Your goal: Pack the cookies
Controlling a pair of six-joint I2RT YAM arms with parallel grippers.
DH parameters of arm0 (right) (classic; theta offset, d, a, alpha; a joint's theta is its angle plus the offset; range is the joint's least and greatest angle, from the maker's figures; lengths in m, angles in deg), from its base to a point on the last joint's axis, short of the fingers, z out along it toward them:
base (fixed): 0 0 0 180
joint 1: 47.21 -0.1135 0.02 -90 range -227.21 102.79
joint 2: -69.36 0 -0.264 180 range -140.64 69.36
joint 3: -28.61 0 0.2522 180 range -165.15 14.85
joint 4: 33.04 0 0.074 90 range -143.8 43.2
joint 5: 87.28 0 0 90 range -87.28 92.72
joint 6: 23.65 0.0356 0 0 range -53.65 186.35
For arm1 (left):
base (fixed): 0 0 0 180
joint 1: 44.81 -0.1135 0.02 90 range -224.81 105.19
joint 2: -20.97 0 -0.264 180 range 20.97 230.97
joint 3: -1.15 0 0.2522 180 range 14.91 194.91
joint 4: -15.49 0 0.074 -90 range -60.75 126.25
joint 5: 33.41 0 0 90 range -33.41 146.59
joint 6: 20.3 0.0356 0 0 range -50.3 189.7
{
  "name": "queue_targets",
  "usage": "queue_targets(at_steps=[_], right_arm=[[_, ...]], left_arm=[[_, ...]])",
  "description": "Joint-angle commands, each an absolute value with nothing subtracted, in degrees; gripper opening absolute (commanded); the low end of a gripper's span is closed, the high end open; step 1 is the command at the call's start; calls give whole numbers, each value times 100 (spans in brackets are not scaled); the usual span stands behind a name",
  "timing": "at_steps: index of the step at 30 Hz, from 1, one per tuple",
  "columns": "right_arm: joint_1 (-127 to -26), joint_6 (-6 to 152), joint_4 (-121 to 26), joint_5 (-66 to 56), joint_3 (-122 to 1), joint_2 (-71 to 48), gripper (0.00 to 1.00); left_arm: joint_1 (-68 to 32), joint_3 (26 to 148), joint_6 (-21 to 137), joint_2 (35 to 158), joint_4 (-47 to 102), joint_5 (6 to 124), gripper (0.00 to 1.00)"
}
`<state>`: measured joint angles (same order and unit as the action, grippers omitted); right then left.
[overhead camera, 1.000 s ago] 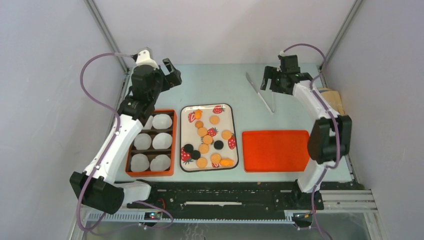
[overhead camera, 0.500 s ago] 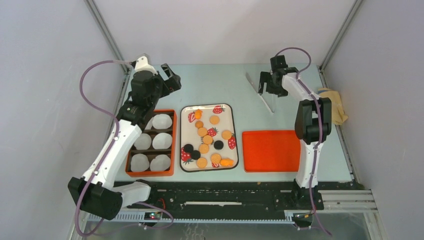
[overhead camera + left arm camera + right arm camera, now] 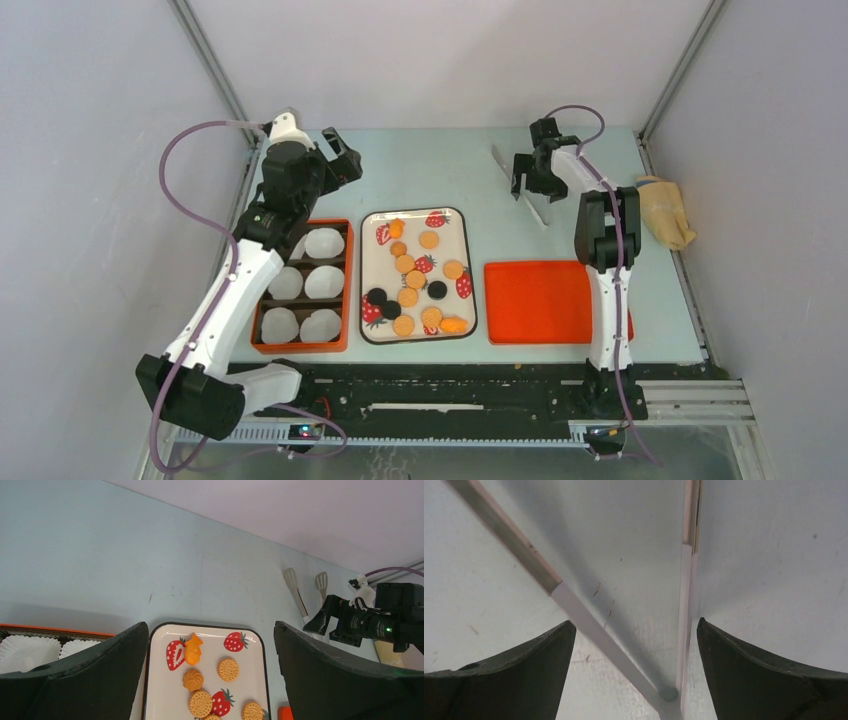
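The cookies lie loose on a strawberry-print tray at the middle of the table, nearer its front edge than its far one. Most are golden-orange rounds. Three are black, toward the tray's near-left part. The left wrist view shows the tray's far end, with round biscuits and a fish-shaped one beside a strawberry print.

Just left of the tray, by the table's left edge, is an orange box holding six white paper cups in two columns. Just right of the tray, a flat orange tray lies by the front edge.

The left gripper hangs above the table beyond the box's far end, its jaws spread wide and holding nothing.

Metal tongs lie toward the table's far-right part. The right gripper is over them, released and gripping nothing. In its wrist view both tong arms run between the spread fingers and meet at the hinge near the bottom of the view. Whether a finger touches them I cannot tell. A yellowish cloth sits at the right edge.
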<state>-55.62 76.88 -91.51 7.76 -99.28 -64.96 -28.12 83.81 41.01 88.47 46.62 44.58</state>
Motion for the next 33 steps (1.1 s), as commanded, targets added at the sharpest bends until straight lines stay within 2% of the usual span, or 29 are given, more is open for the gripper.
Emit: queue_targets(at_steps=[1, 11, 17, 23, 29, 31, 33], right_arm=[[-5570, 7646, -9263, 1036, -10502, -6742, 100], [-5578, 7791, -9597, 980, -11444, -7260, 100], [-5576, 7825, -9811, 1064, -11436, -7354, 88], [-5614, 7813, -10051, 919, -11240, -7230, 94], [-5709, 7830, -10293, 947, -11159, -7204, 94], [-5714, 7869, -10307, 999, -11122, -7175, 92], [-5719, 7894, -10318, 1070, -11111, -7155, 86]], left_arm=[[-2820, 8310, 4087, 8714, 4616, 4376, 100], [-2820, 8294, 4054, 8869, 4588, 4456, 100], [-2820, 8277, 4040, 8917, 4582, 4507, 100], [-2820, 8220, 4028, 8843, 4576, 4501, 100], [-2820, 8191, 4010, 8808, 4554, 4571, 100], [-2820, 8167, 3999, 8796, 4551, 4577, 100], [-2816, 8158, 3988, 8786, 4542, 4576, 100]])
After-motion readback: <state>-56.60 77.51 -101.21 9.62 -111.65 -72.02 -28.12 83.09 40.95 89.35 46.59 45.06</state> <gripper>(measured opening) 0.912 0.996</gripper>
